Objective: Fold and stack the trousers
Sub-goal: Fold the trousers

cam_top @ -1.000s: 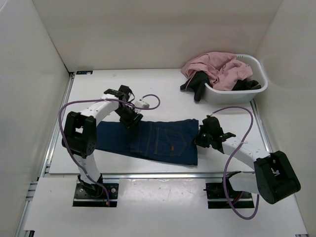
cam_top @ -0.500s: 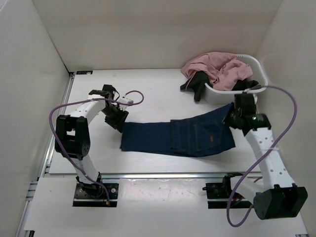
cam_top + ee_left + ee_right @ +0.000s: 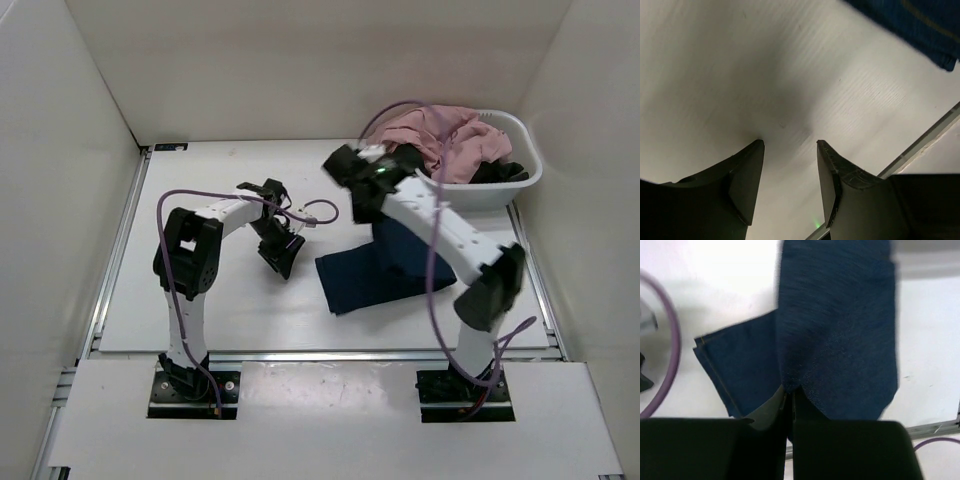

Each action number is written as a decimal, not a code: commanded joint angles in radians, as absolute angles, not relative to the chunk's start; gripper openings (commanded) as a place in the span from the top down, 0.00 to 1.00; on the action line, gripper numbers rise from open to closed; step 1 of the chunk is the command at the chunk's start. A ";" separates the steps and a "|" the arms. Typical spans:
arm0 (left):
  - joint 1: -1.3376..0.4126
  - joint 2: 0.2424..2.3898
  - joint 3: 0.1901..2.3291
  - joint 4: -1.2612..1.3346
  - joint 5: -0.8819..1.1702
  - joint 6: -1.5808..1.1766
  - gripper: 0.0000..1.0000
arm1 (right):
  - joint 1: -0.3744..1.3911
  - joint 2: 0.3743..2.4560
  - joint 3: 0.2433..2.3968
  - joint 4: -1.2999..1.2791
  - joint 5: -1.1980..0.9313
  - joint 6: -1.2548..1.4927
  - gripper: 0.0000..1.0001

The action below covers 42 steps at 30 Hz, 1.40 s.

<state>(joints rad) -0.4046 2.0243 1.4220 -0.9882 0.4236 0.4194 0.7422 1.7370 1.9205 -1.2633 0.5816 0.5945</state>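
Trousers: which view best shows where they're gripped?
Right wrist: the right pincer is shut on a fold of the trousers, seen close. Top external shows them partly lifted, with the grasp hidden; left wrist catches only a corner.

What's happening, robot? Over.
Left tool open, empty. Right tool shut on jeans, one end raised. Basket off to the side, nothing in the way.

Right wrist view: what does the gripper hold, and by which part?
The right gripper pinches the dark blue jeans by the edge of their lifted end.
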 commanded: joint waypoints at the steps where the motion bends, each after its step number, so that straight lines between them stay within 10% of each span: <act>1: -0.400 2.063 1.483 -0.977 0.485 0.417 0.41 | 0.837 1.837 1.960 -1.373 0.624 0.776 1.00; 20: -0.253 2.230 1.598 -0.968 0.423 0.407 0.53 | 1.065 2.075 1.857 -0.982 0.572 0.913 1.00; 22: -0.210 2.230 1.632 -0.968 0.405 0.397 0.51 | 1.065 2.135 1.900 -0.982 0.555 0.868 0.86; 26: -0.129 2.211 1.666 -0.988 0.353 0.397 0.48 | 1.087 2.163 1.950 -0.857 0.410 0.730 0.27; 32: -0.060 2.087 1.651 -1.034 0.288 0.436 0.47 | 1.102 1.867 1.725 -0.753 0.579 0.748 0.08; 42: -0.227 1.841 1.618 -1.087 0.498 0.480 0.43 | 0.658 1.455 1.045 -0.643 0.428 0.749 0.08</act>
